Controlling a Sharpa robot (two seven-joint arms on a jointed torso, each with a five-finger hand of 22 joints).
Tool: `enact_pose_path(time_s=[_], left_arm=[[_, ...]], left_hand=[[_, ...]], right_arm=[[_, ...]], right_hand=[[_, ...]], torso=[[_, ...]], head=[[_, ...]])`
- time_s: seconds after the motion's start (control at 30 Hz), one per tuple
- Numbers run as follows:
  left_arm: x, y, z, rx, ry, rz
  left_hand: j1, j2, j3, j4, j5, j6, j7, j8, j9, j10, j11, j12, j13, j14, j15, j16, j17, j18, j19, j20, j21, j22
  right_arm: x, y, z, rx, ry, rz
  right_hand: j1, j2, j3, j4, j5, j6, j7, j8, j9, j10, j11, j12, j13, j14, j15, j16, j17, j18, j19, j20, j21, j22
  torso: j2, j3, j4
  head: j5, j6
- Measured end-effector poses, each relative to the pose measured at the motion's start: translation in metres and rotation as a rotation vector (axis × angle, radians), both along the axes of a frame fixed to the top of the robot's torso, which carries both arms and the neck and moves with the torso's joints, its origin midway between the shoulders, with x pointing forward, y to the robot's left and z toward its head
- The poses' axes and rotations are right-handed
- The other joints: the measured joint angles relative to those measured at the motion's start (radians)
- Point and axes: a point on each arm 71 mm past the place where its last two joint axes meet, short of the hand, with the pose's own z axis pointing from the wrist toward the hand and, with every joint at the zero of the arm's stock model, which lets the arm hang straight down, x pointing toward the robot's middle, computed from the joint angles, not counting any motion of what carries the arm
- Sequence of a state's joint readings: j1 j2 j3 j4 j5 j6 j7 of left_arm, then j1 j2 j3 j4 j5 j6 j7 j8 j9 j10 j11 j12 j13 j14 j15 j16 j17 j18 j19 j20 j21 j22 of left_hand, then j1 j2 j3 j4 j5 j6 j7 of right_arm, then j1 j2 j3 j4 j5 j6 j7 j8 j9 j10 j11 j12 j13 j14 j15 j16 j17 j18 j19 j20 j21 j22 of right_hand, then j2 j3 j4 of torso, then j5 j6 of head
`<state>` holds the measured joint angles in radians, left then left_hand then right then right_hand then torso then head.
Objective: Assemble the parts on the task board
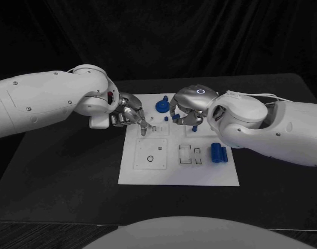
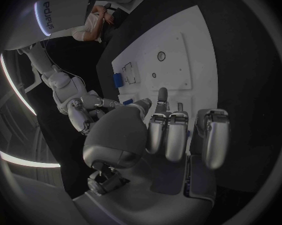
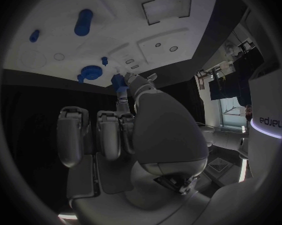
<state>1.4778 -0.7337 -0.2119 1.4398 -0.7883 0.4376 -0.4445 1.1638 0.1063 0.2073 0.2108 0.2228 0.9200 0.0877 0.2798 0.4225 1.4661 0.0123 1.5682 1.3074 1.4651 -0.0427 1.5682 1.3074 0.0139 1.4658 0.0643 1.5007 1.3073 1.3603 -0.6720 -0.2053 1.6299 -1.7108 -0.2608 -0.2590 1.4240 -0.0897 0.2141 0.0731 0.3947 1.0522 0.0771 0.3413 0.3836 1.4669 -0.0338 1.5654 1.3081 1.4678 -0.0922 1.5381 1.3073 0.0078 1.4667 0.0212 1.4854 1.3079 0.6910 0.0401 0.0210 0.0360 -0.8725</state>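
Right hand [image 1: 186, 110]: a small blue peg-shaped part [image 3: 121, 85] was pinched at the fingertips, above the white task board [image 1: 203, 174].
Left hand [image 1: 131, 115]: fingers curled; a hold could not be told.

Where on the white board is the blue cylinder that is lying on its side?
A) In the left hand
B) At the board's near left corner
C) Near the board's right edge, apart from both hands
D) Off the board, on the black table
C. In the head view the blue cylinder lies by the right edge of the task board, clear of the left hand and the right hand, which work at the far end.
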Motion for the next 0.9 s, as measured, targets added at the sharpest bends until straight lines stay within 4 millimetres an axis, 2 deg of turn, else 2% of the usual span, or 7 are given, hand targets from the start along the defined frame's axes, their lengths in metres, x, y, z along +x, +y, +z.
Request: enact_pose_path(time_s=[0.33,0.9], left_arm=[[0.001,0.002,0.0,0.002,-0.001,0.007],[0.002,0.001,0.0,0.006,-0.001,0.007]], left_hand=[[0.0,0.0,0.0,0.0,0.0,-0.004,0.004,-0.004,-0.002,0.0,0.0,0.0,0.0,0.0,0.0,0.0,0.0,0.0,0.004,0.004,0.0,0.0],[0.0,0.0,0.0,0.0,0.0,-0.004,0.004,-0.004,-0.004,0.0,0.0,0.0,0.0,0.0,0.0,0.0,0.0,0.0,0.0,0.007,0.0,0.0]], right_arm=[[0.02,0.018,-0.027,-0.017,0.035,-0.015],[0.024,0.03,-0.048,-0.061,0.09,-0.015]], right_hand=[[0.0,0.0,0.003,-0.003,0.0,0.0,0.0,0.0,0.0,0.0,0.0,0.0,0.0,0.0,0.0,0.0,0.0,0.0,0.0,0.0,0.0,0.0],[-0.004,-0.004,0.019,-0.008,-0.02,0.0,0.0,-0.018,0.0,0.0,0.0,0.0,0.0,0.0,0.0,0.0,0.0,0.0,0.0,0.0,0.0,0.0]], torso=[[0.0,-0.0012,0.0019],[0.0,-0.0007,0.0]], head=[[-0.001,0.0],[0.006,0.0]])
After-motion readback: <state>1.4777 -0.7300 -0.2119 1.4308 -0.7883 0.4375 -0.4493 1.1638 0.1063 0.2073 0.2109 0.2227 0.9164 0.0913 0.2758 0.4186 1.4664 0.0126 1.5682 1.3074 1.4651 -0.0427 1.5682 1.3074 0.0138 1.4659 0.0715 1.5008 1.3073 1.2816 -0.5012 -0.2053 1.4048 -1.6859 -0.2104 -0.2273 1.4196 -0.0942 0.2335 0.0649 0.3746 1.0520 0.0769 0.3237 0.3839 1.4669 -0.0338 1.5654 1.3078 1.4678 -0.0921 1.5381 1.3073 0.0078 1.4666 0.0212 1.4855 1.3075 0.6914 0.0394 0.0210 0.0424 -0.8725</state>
